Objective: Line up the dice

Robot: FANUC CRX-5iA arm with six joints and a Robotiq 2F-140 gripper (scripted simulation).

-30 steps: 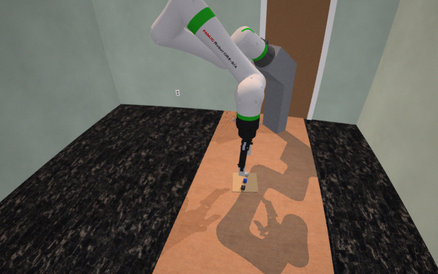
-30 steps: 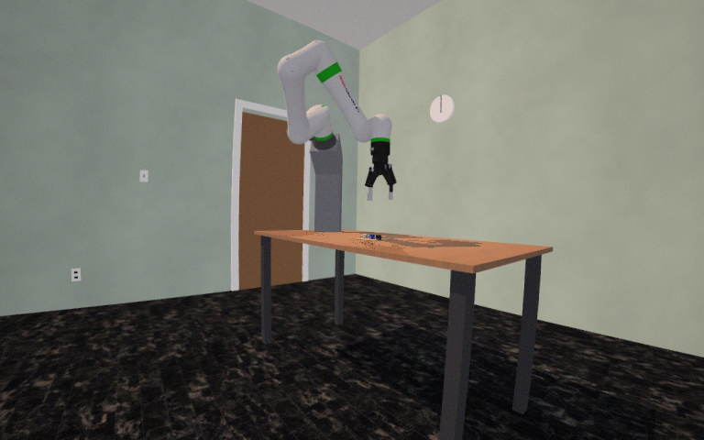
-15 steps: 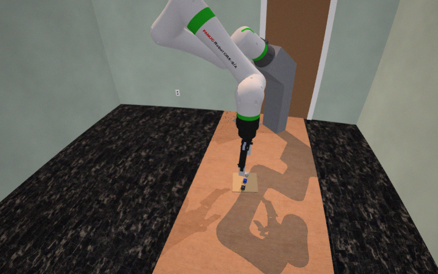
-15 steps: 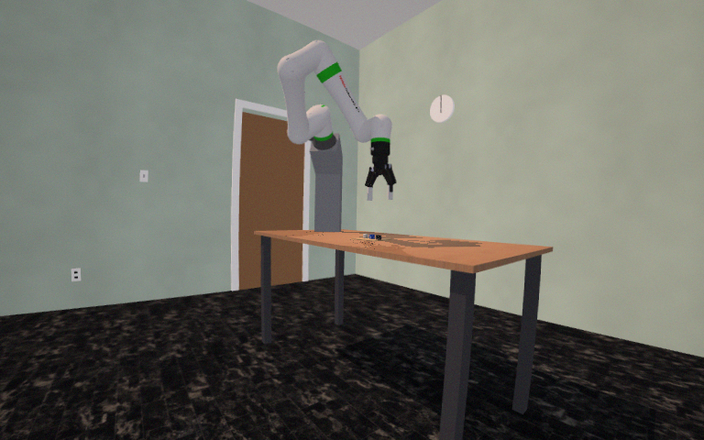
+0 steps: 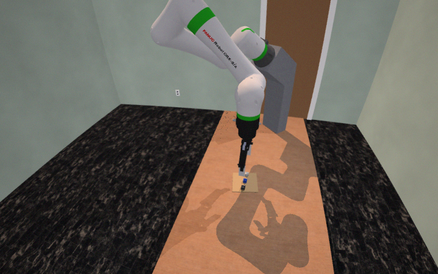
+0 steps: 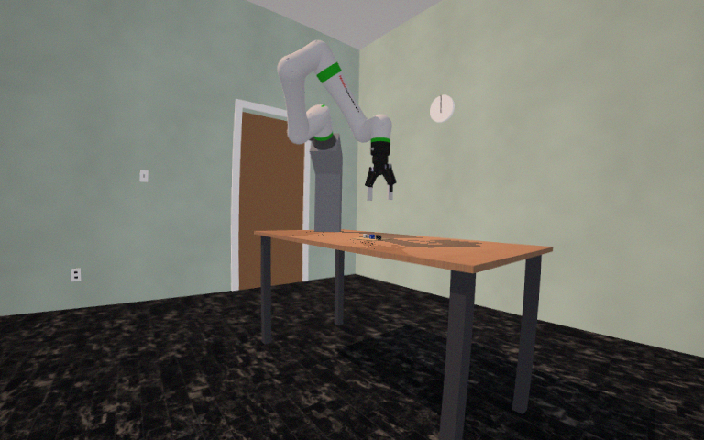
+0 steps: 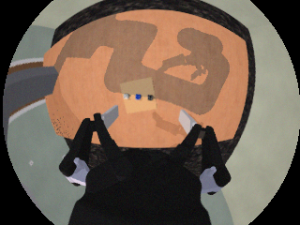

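We see green walls [image 5: 57,48] [image 6: 129,104], a brown door [image 5: 295,32] [image 6: 267,197], and a dark mottled floor [image 5: 96,180] [image 6: 181,363].
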